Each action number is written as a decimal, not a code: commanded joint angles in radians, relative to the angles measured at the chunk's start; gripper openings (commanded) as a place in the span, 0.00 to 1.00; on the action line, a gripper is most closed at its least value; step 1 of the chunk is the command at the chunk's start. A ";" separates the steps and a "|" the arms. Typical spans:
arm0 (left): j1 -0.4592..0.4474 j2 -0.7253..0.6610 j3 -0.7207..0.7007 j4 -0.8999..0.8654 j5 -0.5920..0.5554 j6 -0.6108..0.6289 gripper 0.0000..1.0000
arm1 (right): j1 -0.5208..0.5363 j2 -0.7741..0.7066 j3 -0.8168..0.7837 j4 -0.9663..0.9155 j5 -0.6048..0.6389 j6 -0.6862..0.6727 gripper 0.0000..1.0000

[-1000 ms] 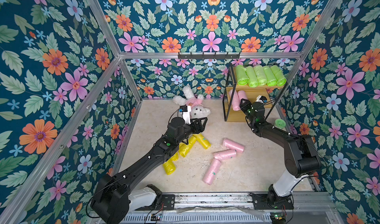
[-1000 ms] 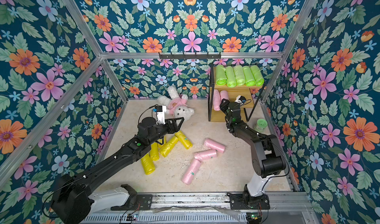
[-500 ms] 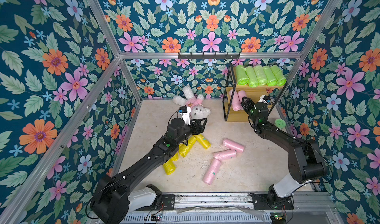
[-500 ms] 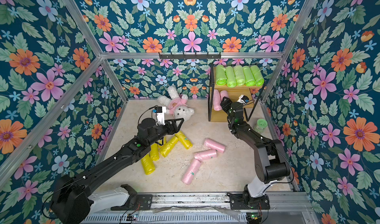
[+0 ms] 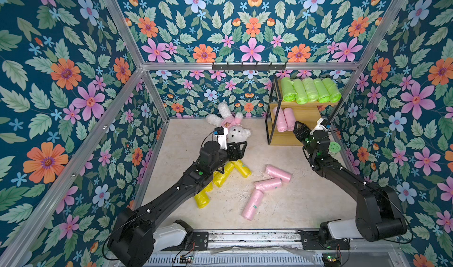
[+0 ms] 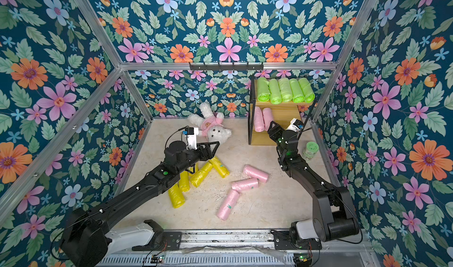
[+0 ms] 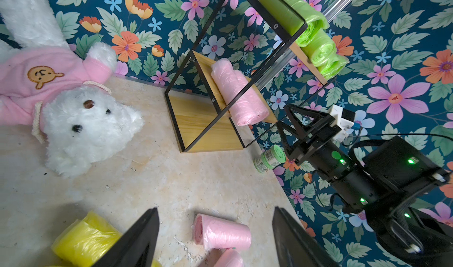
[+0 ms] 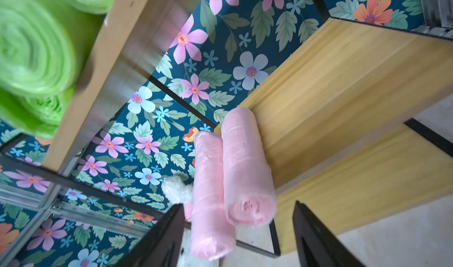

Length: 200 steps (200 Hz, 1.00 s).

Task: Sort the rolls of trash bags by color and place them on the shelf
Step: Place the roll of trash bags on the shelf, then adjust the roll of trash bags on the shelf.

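Observation:
The shelf (image 5: 306,111) stands at the back right. Its top tier carries several lime green rolls (image 5: 310,90), and two pink rolls (image 5: 284,118) lie side by side on the middle tier. My right gripper (image 5: 297,125) is open just in front of those pink rolls (image 8: 245,160), with its jaws wide and touching neither. On the floor lie three pink rolls (image 5: 268,183) and several yellow rolls (image 5: 221,175). My left gripper (image 5: 243,147) hangs open and empty above the yellow rolls. One floor pink roll (image 7: 223,234) shows far below between its fingers.
A white teddy bear in a pink top (image 5: 231,128) lies at the back, just beyond the left gripper. A small pale-green jar (image 5: 333,147) stands on the floor right of the shelf, close to the right arm. A black hook rail (image 5: 248,66) runs along the back wall.
The right gripper's jaws now stand apart from the pink roll on the middle tier, and its wrist has swung slightly right. The left arm has not moved.

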 commanded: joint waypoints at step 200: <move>0.001 0.058 0.059 -0.059 0.040 0.059 0.79 | 0.060 0.217 0.160 0.003 -0.092 -0.048 0.27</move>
